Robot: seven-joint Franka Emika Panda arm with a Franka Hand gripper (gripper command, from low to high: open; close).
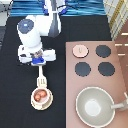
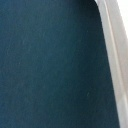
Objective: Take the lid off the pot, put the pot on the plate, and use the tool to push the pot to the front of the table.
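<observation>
White hand (blue block), pink pot on cream plate, black table.

The table is covered in a matt black surface, seen up close in the wrist view as a smooth dark blue-black sheet. The pincer, above the spatula on the exterior view's left, is cased in glossy white plastic. The pot, plate and lid look like smooth matt plastic. The stove panel is finished in dull pinkish-brown, and the sink in smooth grey-beige.
</observation>
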